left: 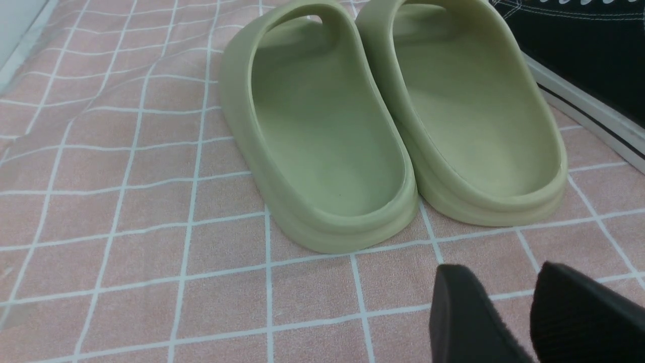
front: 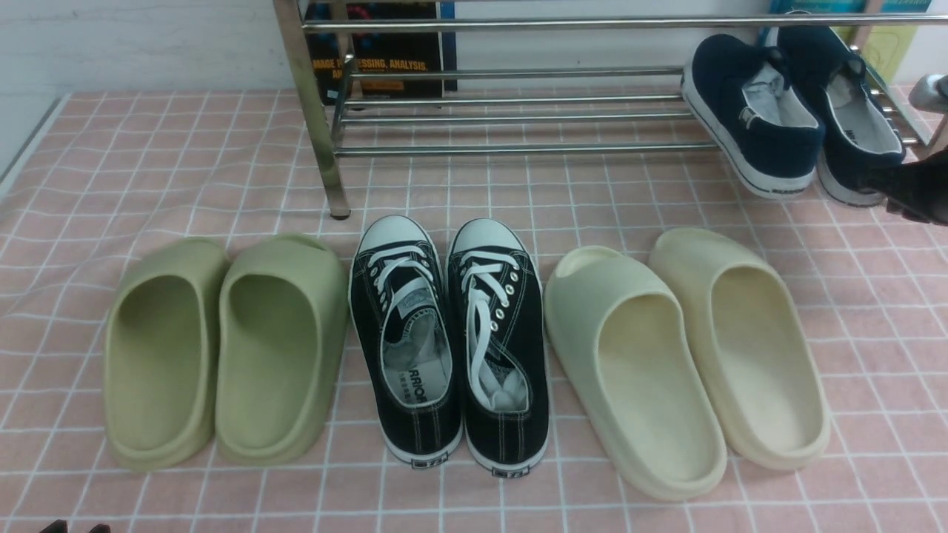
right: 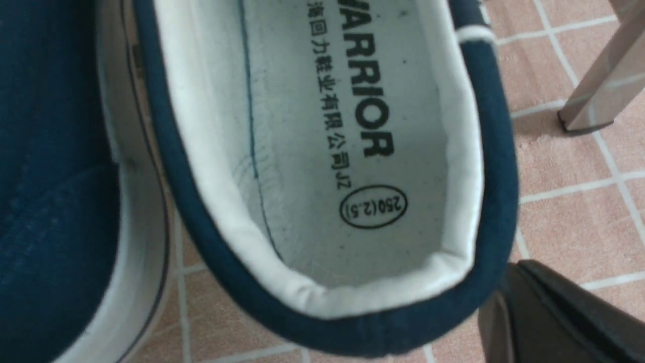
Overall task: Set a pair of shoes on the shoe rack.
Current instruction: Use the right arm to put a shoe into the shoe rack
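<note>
The two navy slip-on shoes stand side by side at the right end of the chrome shoe rack (front: 518,148), toes toward the back and heels hanging over its front bar. These are the left shoe (front: 748,111) and the right shoe (front: 852,126). My right gripper (front: 915,192) is just behind the right shoe's heel. In the right wrist view that shoe (right: 322,151) shows its grey insole, and the gripper (right: 514,275) is shut, empty, beside the heel rim. My left gripper (left: 499,272) is open and empty, low over the cloth near the table's front left.
On the pink checked cloth in front of the rack stand green slides (front: 222,348), black lace-up sneakers (front: 452,340) and cream slides (front: 689,355). A rack leg (right: 599,96) stands close to the right shoe's heel. Books lean behind the rack.
</note>
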Robot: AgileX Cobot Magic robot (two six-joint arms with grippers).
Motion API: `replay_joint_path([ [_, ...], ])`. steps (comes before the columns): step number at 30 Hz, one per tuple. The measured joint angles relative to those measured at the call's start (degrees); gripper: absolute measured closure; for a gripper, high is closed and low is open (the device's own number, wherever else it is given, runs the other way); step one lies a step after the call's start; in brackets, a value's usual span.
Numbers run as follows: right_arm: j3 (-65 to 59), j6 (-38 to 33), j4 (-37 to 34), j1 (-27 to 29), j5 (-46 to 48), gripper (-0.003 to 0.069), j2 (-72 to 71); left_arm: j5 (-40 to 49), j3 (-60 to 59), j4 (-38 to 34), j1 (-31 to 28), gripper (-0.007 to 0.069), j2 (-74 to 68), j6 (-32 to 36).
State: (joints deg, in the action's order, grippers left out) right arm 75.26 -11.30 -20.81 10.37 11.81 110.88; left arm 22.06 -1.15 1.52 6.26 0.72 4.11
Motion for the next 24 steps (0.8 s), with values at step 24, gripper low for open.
replay_joint_path([
  [24,5.0,0.0,-1.1,-0.7,5.5,0.0649,3.1,0.0,0.0,0.0,0.0,0.0385,0.0,0.0],
])
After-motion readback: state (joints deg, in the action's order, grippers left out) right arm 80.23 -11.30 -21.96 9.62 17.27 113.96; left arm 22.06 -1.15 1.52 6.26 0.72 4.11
